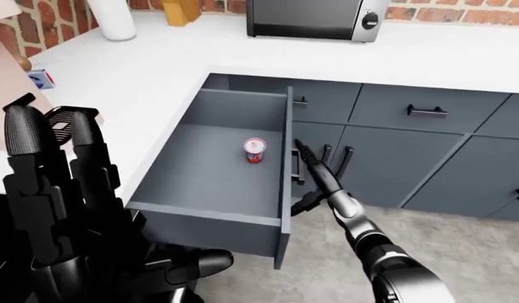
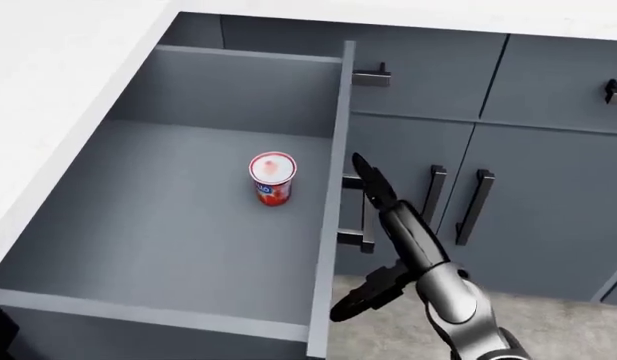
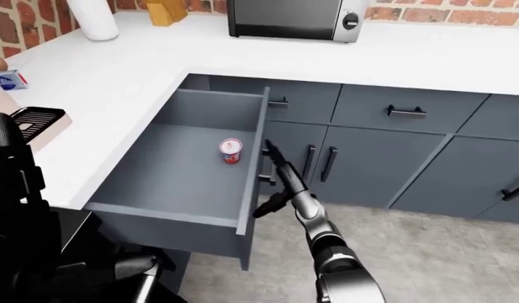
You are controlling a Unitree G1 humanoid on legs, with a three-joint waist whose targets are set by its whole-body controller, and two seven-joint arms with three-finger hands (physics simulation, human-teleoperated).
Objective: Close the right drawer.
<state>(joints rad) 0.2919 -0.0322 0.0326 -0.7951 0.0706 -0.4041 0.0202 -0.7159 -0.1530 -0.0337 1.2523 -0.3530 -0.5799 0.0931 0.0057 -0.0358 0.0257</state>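
The grey drawer (image 2: 168,225) stands pulled far out of the corner counter, and its thin front panel (image 2: 328,247) is seen edge-on. A red can (image 2: 272,178) stands upright on the drawer floor. My right hand (image 2: 398,221) is open, its straight fingers (image 2: 366,174) lying against the outer face of the panel beside the drawer's black handle (image 2: 360,217), with the thumb spread low. My left hand (image 1: 65,189) is open and raised at the left of the left-eye view, holding nothing.
Grey cabinet doors with black vertical handles (image 2: 473,206) stand just right of my right arm. The white counter (image 1: 158,69) carries a microwave (image 1: 313,19), a white jar (image 1: 116,19) and a knife block (image 1: 187,9). Another drawer (image 1: 427,110) is shut further right.
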